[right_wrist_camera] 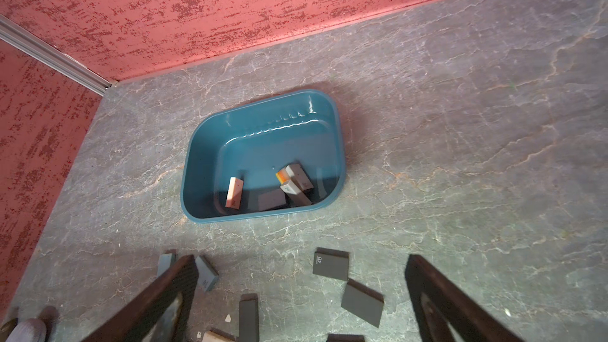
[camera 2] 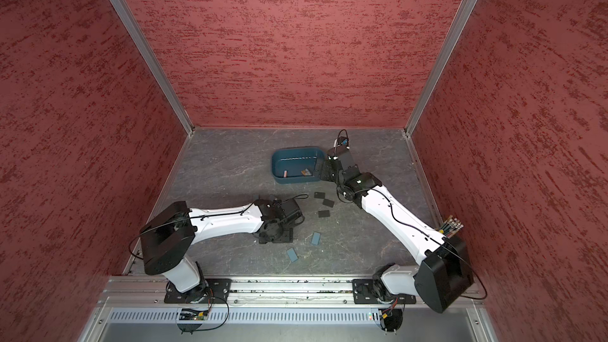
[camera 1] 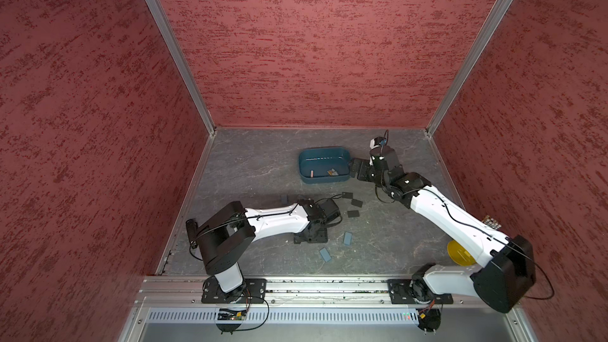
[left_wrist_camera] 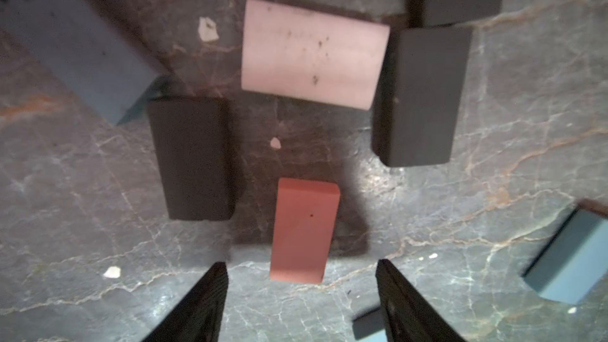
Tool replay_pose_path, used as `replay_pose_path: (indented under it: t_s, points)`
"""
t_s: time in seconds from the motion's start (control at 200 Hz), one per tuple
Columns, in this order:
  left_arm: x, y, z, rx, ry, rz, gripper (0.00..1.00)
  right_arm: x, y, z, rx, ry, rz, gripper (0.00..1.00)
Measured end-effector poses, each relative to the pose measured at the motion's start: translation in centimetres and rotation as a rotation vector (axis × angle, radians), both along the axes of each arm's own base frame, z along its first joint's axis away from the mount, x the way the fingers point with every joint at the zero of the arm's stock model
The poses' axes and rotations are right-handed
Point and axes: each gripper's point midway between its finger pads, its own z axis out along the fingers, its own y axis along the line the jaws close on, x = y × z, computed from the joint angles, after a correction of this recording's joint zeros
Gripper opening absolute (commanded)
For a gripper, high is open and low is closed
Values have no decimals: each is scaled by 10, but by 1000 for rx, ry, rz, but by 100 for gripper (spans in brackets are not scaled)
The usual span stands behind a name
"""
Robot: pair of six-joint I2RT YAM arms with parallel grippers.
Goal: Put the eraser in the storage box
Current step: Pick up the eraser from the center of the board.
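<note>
The dark teal storage box (camera 1: 324, 179) (camera 2: 296, 179) (right_wrist_camera: 197, 159) sits at the back of the table and holds several erasers, among them an orange-pink one (right_wrist_camera: 234, 192). In the left wrist view a salmon-red eraser (left_wrist_camera: 304, 230) lies flat on the table. My left gripper (left_wrist_camera: 301, 268) is open and points down at it. Its fingertips stand on either side of the eraser's near end without touching it. My right gripper (right_wrist_camera: 301, 258) (camera 1: 357, 167) is open and empty, beside the box's right end.
Around the red eraser lie a pale pink eraser (left_wrist_camera: 312, 54), dark erasers (left_wrist_camera: 192, 159) (left_wrist_camera: 418, 97) and blue erasers (left_wrist_camera: 82, 37) (left_wrist_camera: 569, 258). More dark erasers (camera 1: 353, 214) (right_wrist_camera: 330, 265) lie between the arms. A yellow cup (camera 1: 459, 253) stands under the right arm.
</note>
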Motion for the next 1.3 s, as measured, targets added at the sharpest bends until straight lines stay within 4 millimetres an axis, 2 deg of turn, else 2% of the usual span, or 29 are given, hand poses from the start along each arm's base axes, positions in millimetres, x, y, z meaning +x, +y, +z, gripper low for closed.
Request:
replay_pose_path:
  t_s: [0.17,0.481,0.716,0.977,1.302]
  points:
    - [6,-5,3,-3,-19,-3,60,-5,-3,-4,3,4,-3,99]
    - [7,-2,-6,35,-14,-11,51,-10,-6,-8,6,6,-6,99]
    - [8,-1,-6,41,-17,-12,39,-13,-6,-14,9,15,-4,99]
    - [9,1,-6,42,-16,-9,35,-14,-5,-17,14,21,0,99]
    - [8,3,-10,47,-12,-8,28,-28,-12,-54,-6,98,-6,99]
